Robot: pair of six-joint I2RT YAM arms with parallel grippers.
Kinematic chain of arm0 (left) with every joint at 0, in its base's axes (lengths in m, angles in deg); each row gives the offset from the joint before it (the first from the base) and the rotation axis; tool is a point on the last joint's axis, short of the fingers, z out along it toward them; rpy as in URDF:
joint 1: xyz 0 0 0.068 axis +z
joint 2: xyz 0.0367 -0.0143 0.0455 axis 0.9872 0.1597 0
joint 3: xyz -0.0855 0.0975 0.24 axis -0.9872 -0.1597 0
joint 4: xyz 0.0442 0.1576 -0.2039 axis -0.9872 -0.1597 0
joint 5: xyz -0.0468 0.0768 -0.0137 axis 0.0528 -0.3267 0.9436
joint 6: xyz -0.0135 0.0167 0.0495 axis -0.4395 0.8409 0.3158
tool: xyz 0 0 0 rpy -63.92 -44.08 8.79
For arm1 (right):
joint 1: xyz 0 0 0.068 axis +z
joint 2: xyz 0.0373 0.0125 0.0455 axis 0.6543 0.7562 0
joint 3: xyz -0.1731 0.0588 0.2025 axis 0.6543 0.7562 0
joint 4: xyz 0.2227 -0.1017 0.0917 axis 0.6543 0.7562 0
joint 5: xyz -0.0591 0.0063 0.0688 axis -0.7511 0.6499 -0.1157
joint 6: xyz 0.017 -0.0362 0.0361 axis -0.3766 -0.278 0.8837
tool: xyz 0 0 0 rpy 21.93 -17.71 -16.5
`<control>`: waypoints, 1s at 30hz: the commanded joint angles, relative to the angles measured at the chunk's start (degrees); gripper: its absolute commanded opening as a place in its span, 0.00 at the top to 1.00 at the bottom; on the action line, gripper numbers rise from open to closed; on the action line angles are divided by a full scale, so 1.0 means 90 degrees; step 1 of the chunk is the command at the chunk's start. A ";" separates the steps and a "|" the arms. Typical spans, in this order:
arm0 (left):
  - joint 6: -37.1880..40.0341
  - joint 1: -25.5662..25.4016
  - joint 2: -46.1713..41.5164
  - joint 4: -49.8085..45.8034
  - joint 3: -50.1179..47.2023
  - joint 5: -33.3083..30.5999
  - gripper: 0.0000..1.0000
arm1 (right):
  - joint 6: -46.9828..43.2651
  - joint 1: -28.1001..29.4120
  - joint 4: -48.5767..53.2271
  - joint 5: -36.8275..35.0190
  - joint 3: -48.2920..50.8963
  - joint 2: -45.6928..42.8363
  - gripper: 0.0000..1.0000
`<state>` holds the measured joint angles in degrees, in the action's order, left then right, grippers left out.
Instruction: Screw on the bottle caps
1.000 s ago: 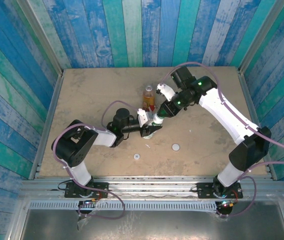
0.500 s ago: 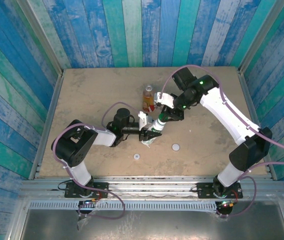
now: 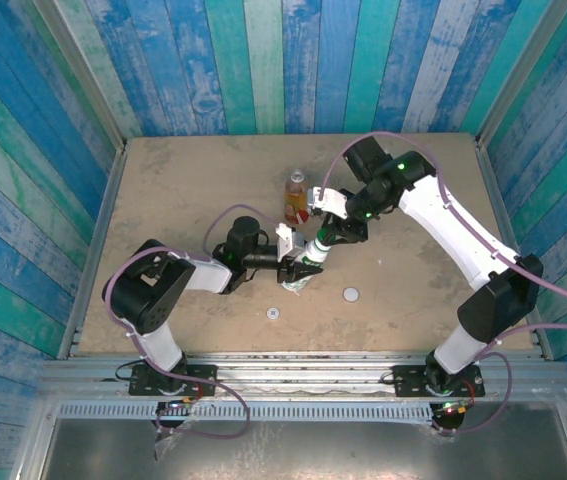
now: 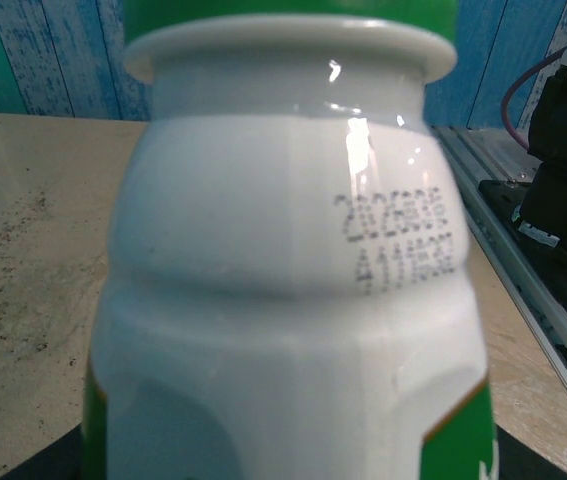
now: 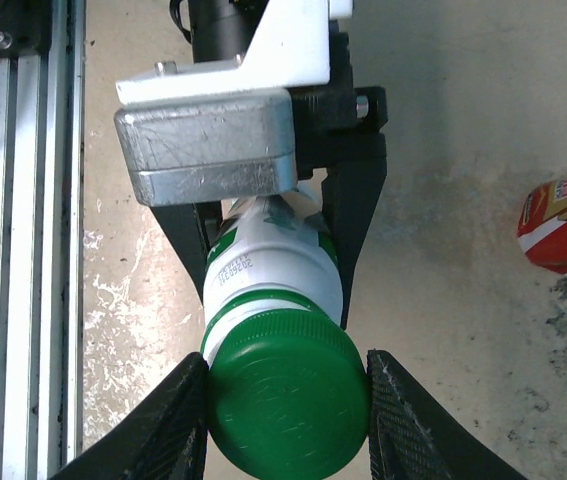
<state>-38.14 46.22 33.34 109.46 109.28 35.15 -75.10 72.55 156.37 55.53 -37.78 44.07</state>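
The white bottle point(image 5: 271, 262) with its green-printed label leans between the black fingers point(image 5: 359, 196) of my left gripper point(image 3: 298, 264), which is shut on its body. The dark green cap point(image 5: 285, 397) sits on its neck, and my right gripper point(image 5: 285, 402) is shut on that cap, a finger point(image 5: 175, 425) pressing each side. The left wrist view has the bottle's shoulder point(image 4: 283, 300) and the cap's lower edge point(image 4: 293, 14) very close. The amber bottle point(image 3: 296, 196) stands upright just behind. On the table lie a white cap point(image 3: 351, 295) and a smaller pale cap point(image 3: 275, 313). I cannot make out the clear bottle.
Blue and green plank walls enclose the tan table point(image 3: 183, 190). A metal rail point(image 5: 23, 240) runs along the table's near edge. The amber bottle's red label point(image 5: 566, 218) shows at the right edge of the right wrist view.
My right gripper has swung slightly nearer and turned over the cap. The left gripper and white bottle shifted a little toward the near edge, then held still.
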 commanded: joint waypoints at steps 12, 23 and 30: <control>-0.0017 0.0005 -0.0199 0.0364 -0.0055 -0.0139 0.50 | -0.0004 -0.0030 0.0206 0.0282 0.0040 0.0066 0.62; 0.0015 0.0003 -0.0232 0.0294 -0.0042 -0.0119 0.50 | 0.0010 -0.0024 0.0385 0.0436 -0.0014 0.0273 0.60; 0.0040 0.0005 -0.0328 0.0319 -0.0091 -0.0114 0.50 | 0.0147 -0.0034 0.0406 0.0053 -0.0071 0.0370 0.59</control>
<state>-38.19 46.22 33.32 110.18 108.62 33.86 -74.75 72.29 157.53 57.69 -37.69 45.95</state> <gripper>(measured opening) 0.553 0.419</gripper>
